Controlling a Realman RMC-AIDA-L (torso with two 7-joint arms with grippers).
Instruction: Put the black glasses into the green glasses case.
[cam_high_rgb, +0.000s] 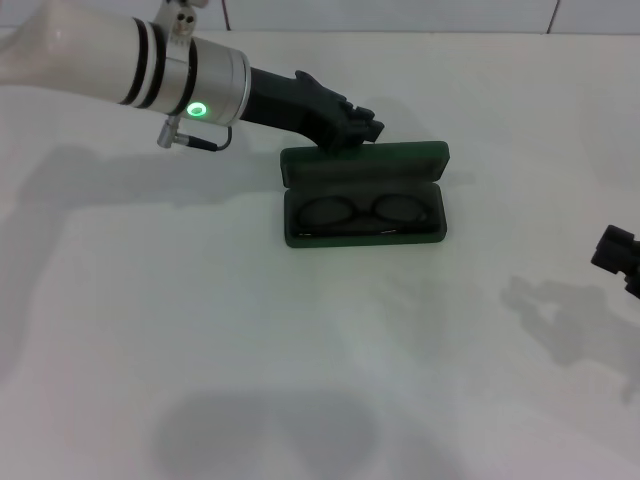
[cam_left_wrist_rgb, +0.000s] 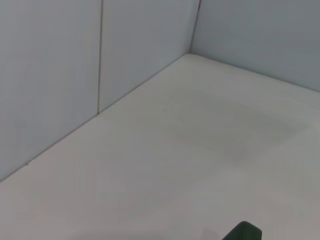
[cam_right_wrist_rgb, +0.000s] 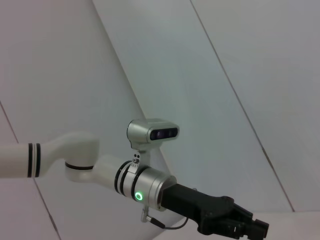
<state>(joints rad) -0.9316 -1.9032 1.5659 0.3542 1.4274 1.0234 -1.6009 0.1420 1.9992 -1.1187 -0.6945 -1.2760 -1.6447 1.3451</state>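
The green glasses case (cam_high_rgb: 300, 238) lies open in the middle of the white table, its lid (cam_high_rgb: 365, 165) standing up at the far side. Inside the tray, the black glasses (cam_high_rgb: 360, 212) lie folded with both lenses showing. My left gripper (cam_high_rgb: 362, 128) reaches in from the left and sits just behind the lid's upper left edge, its fingers together and holding nothing. The right wrist view shows that same left gripper (cam_right_wrist_rgb: 255, 229) from the side. A dark green corner of the case (cam_left_wrist_rgb: 243, 232) shows in the left wrist view. My right gripper (cam_high_rgb: 620, 255) is parked at the table's right edge.
A white tabletop (cam_high_rgb: 300, 380) spreads around the case, and pale walls (cam_left_wrist_rgb: 60, 75) rise at the table's far side.
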